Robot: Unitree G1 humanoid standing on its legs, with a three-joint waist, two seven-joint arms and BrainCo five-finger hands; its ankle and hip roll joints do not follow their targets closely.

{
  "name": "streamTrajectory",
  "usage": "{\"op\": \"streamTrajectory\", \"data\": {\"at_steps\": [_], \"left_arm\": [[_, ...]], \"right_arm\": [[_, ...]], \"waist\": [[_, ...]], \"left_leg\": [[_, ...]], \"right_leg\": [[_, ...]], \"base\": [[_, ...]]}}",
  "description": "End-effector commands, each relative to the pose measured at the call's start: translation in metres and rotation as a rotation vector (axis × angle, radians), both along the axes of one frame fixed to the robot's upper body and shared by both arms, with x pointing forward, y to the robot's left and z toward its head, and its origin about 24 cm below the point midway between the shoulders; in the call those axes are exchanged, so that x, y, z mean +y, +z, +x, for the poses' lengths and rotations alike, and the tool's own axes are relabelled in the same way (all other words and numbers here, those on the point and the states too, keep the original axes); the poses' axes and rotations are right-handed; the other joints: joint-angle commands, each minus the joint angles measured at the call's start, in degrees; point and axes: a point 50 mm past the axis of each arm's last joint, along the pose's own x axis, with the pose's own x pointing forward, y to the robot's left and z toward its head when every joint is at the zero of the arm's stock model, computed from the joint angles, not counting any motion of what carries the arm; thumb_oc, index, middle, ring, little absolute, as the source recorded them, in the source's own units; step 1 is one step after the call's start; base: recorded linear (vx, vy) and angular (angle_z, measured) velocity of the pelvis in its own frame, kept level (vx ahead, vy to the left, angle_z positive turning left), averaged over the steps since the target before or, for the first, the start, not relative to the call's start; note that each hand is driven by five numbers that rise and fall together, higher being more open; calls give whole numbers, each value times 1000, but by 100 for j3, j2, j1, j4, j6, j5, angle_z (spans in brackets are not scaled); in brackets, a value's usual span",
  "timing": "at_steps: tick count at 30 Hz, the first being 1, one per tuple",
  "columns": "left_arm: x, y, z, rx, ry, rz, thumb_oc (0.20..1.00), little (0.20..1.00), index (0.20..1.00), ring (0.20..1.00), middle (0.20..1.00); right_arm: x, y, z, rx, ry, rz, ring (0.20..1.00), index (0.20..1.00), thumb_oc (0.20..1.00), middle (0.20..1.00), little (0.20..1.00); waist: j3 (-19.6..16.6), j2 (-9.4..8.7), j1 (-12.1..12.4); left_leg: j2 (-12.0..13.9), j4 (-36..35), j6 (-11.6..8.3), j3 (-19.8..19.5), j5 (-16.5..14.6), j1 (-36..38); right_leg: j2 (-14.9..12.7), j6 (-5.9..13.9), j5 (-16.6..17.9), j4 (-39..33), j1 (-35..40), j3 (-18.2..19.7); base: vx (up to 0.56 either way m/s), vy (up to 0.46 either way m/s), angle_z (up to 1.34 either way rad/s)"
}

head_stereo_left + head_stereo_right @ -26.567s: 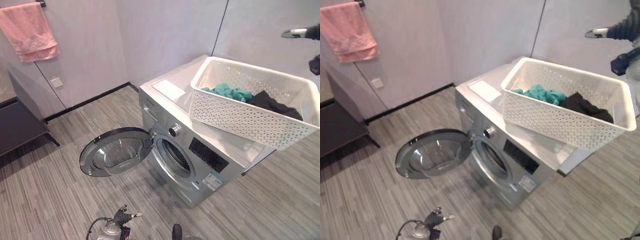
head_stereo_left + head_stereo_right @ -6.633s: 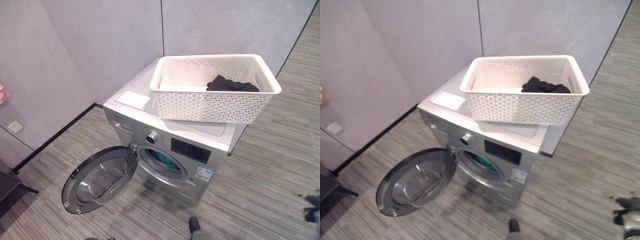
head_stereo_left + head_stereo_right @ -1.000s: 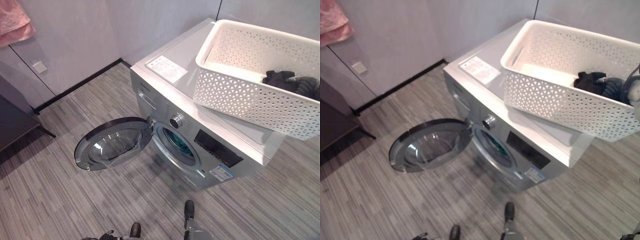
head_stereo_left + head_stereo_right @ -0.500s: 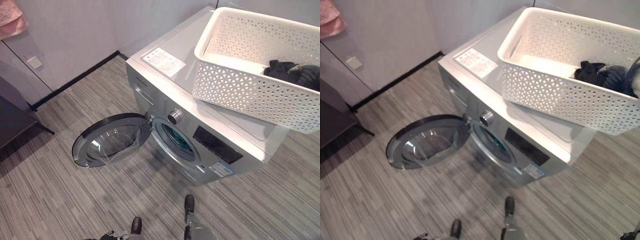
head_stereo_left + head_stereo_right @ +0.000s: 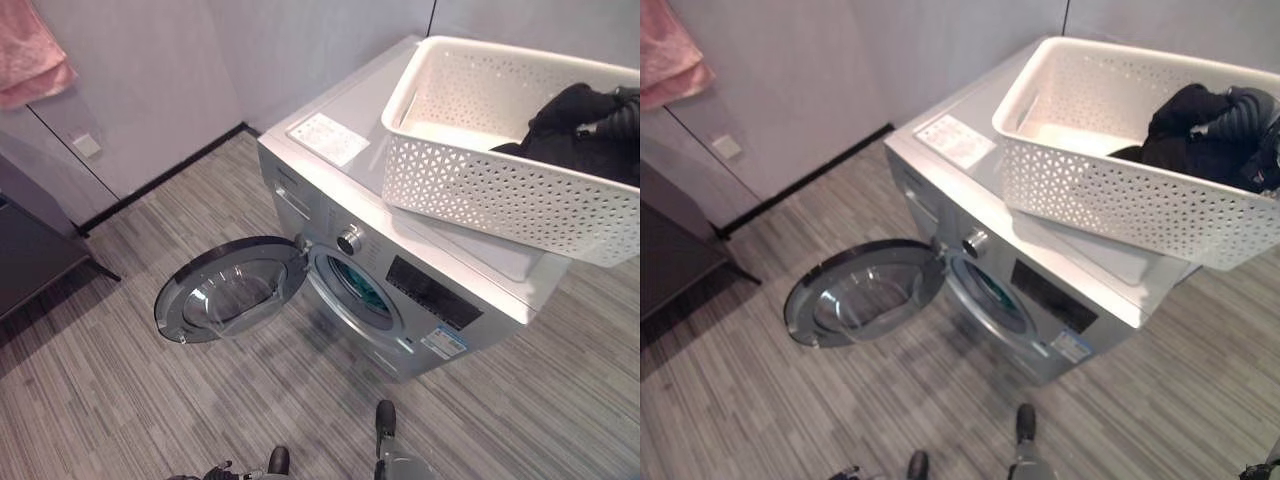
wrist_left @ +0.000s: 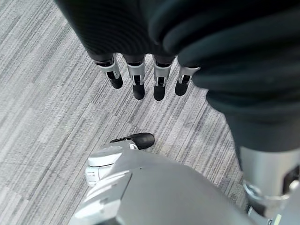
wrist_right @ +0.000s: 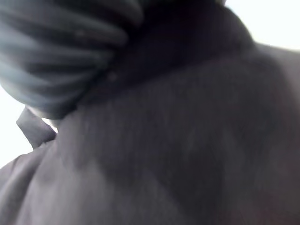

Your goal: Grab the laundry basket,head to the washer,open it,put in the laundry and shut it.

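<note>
White basket: a perforated laundry basket (image 5: 480, 180) is seen on top of the washer (image 5: 400, 250), overhanging its side edge at the robot's right.
Black laundry: a dark garment (image 5: 570, 130) is seen raised inside the basket at its right end, bunched above the rim.
Right hand, eye views: the right hand (image 5: 1245, 115) is seen under its dark ribbed cover, buried in the black garment; its fingers are closing on the cloth.
Washer door: the round door (image 5: 230, 290) is swung fully open to the left, low over the grey striped floor (image 5: 100, 380).
Drum: teal cloth (image 5: 362, 292) is seen inside the drum opening.
Wall: a pink towel (image 5: 30, 55) is hung at the upper left, above a dark cabinet (image 5: 30, 255).
Washer top: a white label sheet (image 5: 328, 137) is laid flat near the front left corner.
Left wrist view: the left hand (image 6: 140, 75) is held over the floor with fingers (image 6: 137, 82) straight and relaxed, nothing held.
Right wrist view: dark cloth (image 7: 187, 140) is pressed right against the ribbed cover; no fingers can be made out.
</note>
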Motion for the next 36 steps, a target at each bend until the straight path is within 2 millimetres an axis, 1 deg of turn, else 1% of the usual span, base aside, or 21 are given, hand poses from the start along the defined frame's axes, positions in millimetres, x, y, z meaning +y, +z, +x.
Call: {"op": "streamTrajectory", "data": {"at_steps": [1, 2, 3, 8, 11, 12, 13, 16, 17, 18, 19, 23, 28, 33, 36], "left_arm": [[33, 5, -11, 60, -36, 121, 1000, 1000, 1000, 1000, 1000], [34, 5, -11, 60, -36, 122, 1000, 1000, 1000, 1000, 1000], [37, 6, -13, 69, -37, 135, 1000, 1000, 1000, 1000, 1000], [37, 6, -15, 79, -36, 138, 1000, 1000, 1000, 1000, 1000], [38, 6, -17, 81, -47, 145, 1000, 1000, 1000, 1000, 1000], [37, 6, -15, 74, -59, 147, 1000, 1000, 1000, 1000, 1000], [37, 6, -15, 74, -59, 147, 1000, 1000, 1000, 1000, 1000], [36, 6, -11, 61, -69, 154, 1000, 1000, 1000, 1000, 1000], [37, 7, -10, 58, -73, 160, 1000, 1000, 1000, 1000, 1000], [38, 7, -8, 58, -83, 168, 1000, 1000, 1000, 1000, 1000], [37, 7, -8, 57, -83, 166, 1000, 1000, 1000, 1000, 1000], [38, 7, -7, 57, -90, 176, 1000, 1000, 1000, 1000, 1000], [36, 7, -5, 52, -96, 186, 1000, 1000, 1000, 1000, 1000], [38, 7, -8, 60, -92, 204, 1000, 1000, 1000, 1000, 1000], [38, 7, -9, 62, -94, 207, 1000, 1000, 1000, 1000, 1000]], "right_arm": [[3, 32, -8, -264, 37, 78, 200, 200, 200, 200, 200], [2, 32, -9, -264, 36, 79, 200, 200, 200, 200, 200], [2, 41, -13, -323, 41, 92, 200, 200, 200, 200, 200], [2, 48, -19, -406, 41, 94, 200, 200, 200, 200, 200], [1, 57, -24, -476, 27, 84, 200, 200, 200, 200, 200], [1, 66, -27, -524, 10, 73, 200, 200, 200, 200, 200], [1, 66, -27, -524, 10, 73, 200, 200, 200, 200, 200], [2, 85, -34, -608, -30, 23, 200, 200, 200, 200, 200], [2, 93, -37, -640, -46, 9, 200, 200, 200, 200, 200], [5, 105, -40, -685, -69, -10, 200, 200, 200, 200, 200], [5, 106, -40, -686, -68, -12, 200, 200, 200, 200, 200], [9, 123, -44, -737, -112, -41, 200, 200, 200, 200, 200], [18, 147, -56, -869, -112, -52, 200, 200, 200, 200, 200], [17, 156, -72, -981, -104, -61, 200, 200, 200, 200, 200], [19, 157, -76, -1014, -82, -58, 200, 200, 200, 200, 200]], "waist": [[-235, -673, -18], [-233, -676, -17], [-281, -694, -20], [-351, -722, -15], [-396, -729, 6], [-404, -732, 17], [-403, -731, 16], [-428, -732, 32], [-442, -744, 38], [-463, -753, 45], [-458, -741, 44], [-503, -769, 58], [-525, -783, 49], [-565, -785, 26], [-565, -776, 15]], "left_leg": [[151, -170, -21, 99, 762, 373], [151, -170, -21, 99, 762, 376], [158, -170, -19, 98, 726, 417], [169, -170, -4, 102, 659, 486], [175, -170, 10, 97, 620, 506], [174, -170, 22, 93, 612, 515], [175, -170, 22, 92, 612, 516], [166, -170, 44, 79, 576, 537], [161, -170, 51, 75, 559, 543], [149, -170, 65, 65, 530, 561], [148, -170, 65, 66, 530, 562], [120, -170, 91, 65, 483, 596], [95, -170, 116, 46, 443, 626], [66, -170, 135, 52, 373, 660], [50, -170, 150, 58, 338, 682]], "right_leg": [[-318, 406, -616, 8, 576, 494], [-318, 406, -617, 8, 580, 493], [-314, 402, -630, 16, 631, 475], [-305, 393, -663, 32, 715, 449], [-299, 383, -681, 35, 757, 439], [-301, 385, -682, 36, 776, 438], [-300, 385, -682, 36, 776, 438], [-306, 385, -692, 47, 798, 436], [-306, 386, -692, 45, 808, 429], [-308, 388, -696, 48, 828, 437], [-308, 388, -696, 49, 828, 438], [-318, 397, -687, 49, 855, 443], [-331, 399, -698, 46, 903, 456], [-354, 411, -709, 51, 935, 447], [-359, 415, -705, 55, 942, 464]], "base": [[4, 0, 5], [0, 0, 0], [0, 0, 0], [0, 0, 0], [0, 0, 0], [0, 0, 0], [0, 0, 0], [0, 0, 0], [0, 0, 0], [0, 0, 0], [0, 0, 0], [0, 0, 0], [0, 0, 0], [0, 0, 0], [0, 0, 0]]}}
